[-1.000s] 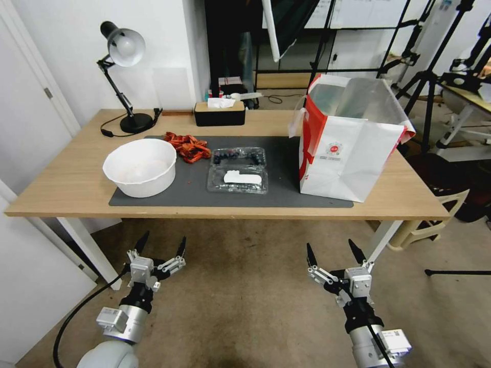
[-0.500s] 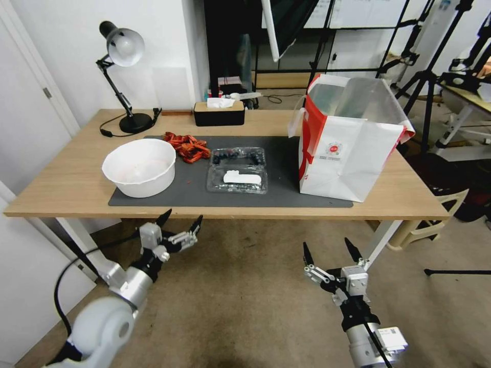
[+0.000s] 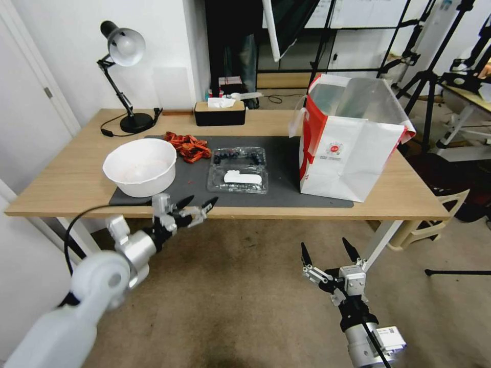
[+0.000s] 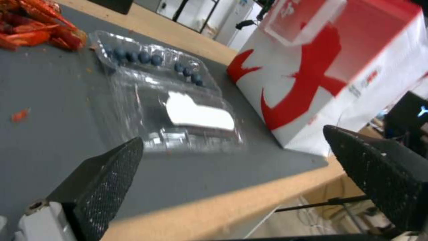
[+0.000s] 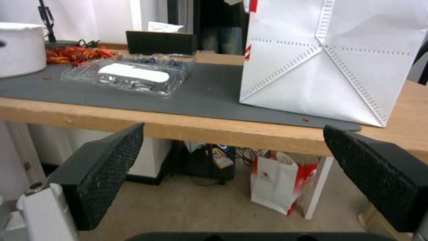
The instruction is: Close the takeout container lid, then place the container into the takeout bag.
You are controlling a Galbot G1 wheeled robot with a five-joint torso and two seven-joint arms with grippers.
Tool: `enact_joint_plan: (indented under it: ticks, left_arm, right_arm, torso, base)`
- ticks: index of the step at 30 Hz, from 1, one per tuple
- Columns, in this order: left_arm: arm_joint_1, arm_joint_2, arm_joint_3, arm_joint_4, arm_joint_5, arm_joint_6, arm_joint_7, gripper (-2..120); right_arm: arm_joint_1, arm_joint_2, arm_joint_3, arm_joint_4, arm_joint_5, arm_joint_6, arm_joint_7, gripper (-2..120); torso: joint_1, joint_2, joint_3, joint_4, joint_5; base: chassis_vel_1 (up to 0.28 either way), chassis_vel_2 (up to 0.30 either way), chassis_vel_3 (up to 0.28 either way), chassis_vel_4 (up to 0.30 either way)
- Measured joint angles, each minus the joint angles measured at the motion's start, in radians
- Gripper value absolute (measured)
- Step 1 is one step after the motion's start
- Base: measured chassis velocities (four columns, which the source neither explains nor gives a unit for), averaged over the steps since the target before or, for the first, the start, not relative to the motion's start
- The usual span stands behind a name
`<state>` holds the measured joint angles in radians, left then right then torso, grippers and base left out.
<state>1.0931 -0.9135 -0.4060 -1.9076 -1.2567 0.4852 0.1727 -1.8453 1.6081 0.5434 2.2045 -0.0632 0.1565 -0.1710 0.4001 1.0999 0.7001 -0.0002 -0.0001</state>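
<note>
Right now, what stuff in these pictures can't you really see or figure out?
- Inside of the takeout bag: head view, its own front wall hides the bottom.
- Print under the bag's round logo: head view, too small to read.
- The lid: left wrist view, blurred; its label's other face lies underneath.
- Contents of the white bowl: right wrist view, cut off by the edge and seen from the side.

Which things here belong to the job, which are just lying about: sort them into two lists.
Job: takeout container, open; its lid, flat on the mat; takeout bag; left gripper, open at the table edge; right gripper, open, low.

Lying about: white bowl, red scraps, tissue box, lamp.
</note>
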Motion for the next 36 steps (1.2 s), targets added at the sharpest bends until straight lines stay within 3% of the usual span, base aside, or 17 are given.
enact_joint_plan:
  ticks: [6, 10, 21, 36]
  left_arm:
    - [-0.164, 0.020, 0.049, 0.105, -0.116, 0.067, -0.045, 100]
    - [-0.234, 0.022, 0.090, 0.176, -0.129, 0.095, -0.058, 100]
    - [-0.438, 0.005, 0.216, 0.371, -0.107, 0.159, -0.016, 100]
    - [-0.536, -0.026, 0.320, 0.485, -0.072, 0.186, -0.010, 100]
  right_arm:
    - [0.007, 0.000, 0.002, -0.013, -0.028, 0.008, 0.006, 100]
    - [0.009, 0.000, 0.003, -0.017, -0.029, 0.008, 0.007, 100]
    - [0.013, 0.000, 0.012, -0.023, -0.034, 0.005, 0.011, 100]
    - [0.016, 0.000, 0.016, -0.034, -0.035, 0.003, 0.012, 100]
  torso:
    - [0.000, 0.000, 0.000, 0.0002, 0.0000]
    - [0.000, 0.000, 0.000, 0.0004, -0.0002]
    - [0.000, 0.000, 0.000, 0.0001, 0.0000]
    - [0.000, 0.000, 0.000, 0.0003, 0.0001]
  base:
    - [0.000, 0.000, 0.000, 0.000]
    - [0.000, 0.000, 0.000, 0.000]
    - [0.000, 0.000, 0.000, 0.000]
    - [0.000, 0.000, 0.000, 0.000]
